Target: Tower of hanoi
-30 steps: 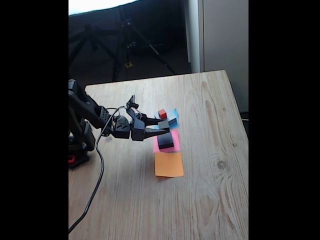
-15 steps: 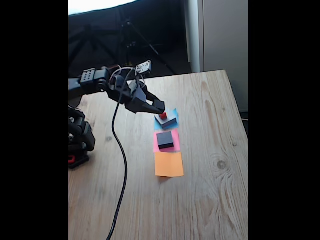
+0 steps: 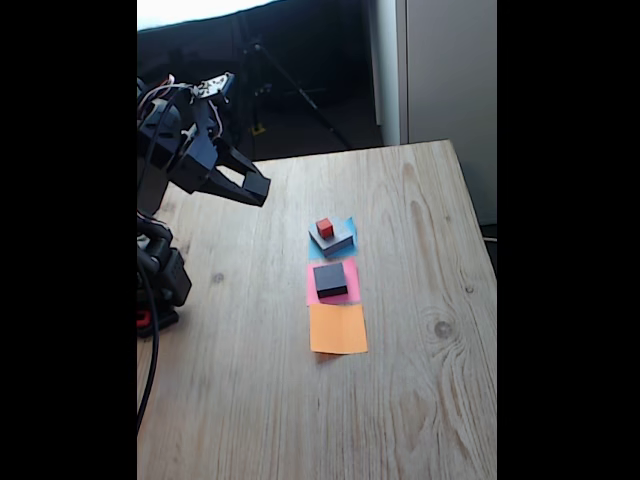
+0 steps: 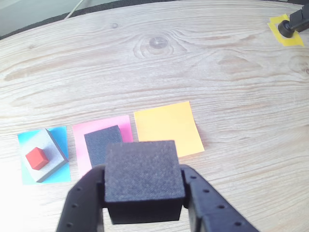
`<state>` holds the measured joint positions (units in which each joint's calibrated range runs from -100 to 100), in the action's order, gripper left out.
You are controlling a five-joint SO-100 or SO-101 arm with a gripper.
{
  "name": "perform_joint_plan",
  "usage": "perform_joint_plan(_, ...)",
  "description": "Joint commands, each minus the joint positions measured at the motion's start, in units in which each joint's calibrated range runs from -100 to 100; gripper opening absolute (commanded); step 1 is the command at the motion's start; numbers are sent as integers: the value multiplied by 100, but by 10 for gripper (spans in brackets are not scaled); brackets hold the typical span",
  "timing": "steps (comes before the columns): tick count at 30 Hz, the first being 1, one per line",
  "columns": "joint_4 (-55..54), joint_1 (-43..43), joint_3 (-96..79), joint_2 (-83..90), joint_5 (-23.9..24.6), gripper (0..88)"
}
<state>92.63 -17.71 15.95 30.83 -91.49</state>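
In the wrist view my gripper is shut on the small black cube, held above the table. Beyond it the medium black block lies on a pink paper square. To its left the tiny red cube sits on the flat grey block, which rests on a blue paper square. In the fixed view the gripper hangs high at the upper left, well apart from the red cube, grey block and medium black block.
An orange paper square lies bare beside the pink one. The arm's base stands at the table's left edge with a cable hanging down. A yellow tape patch with a dark foot is at the far edge. Tripod legs stand behind the table.
The arm has risen and swung back left, from low over the paper squares to high above the table's left rear corner. The blocks on the papers have stayed put.
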Motion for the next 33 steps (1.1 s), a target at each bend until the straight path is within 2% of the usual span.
perform_joint_plan(1, -267, -214, -586, 135, -332, 25)
perform_joint_plan(5, -931, -390, -1786, 460, -767, 27)
perform_joint_plan(8, -1586, -482, -2804, 763, -851, 28)
perform_joint_plan(17, -3731, -691, -5431, 1089, -851, 31)
perform_joint_plan(22, -5706, -749, -6731, 793, -851, 30)
perform_joint_plan(28, -7713, -741, -7795, 324, -851, 30)
perform_joint_plan(33, -8830, -749, -8350, -47, -851, 29)
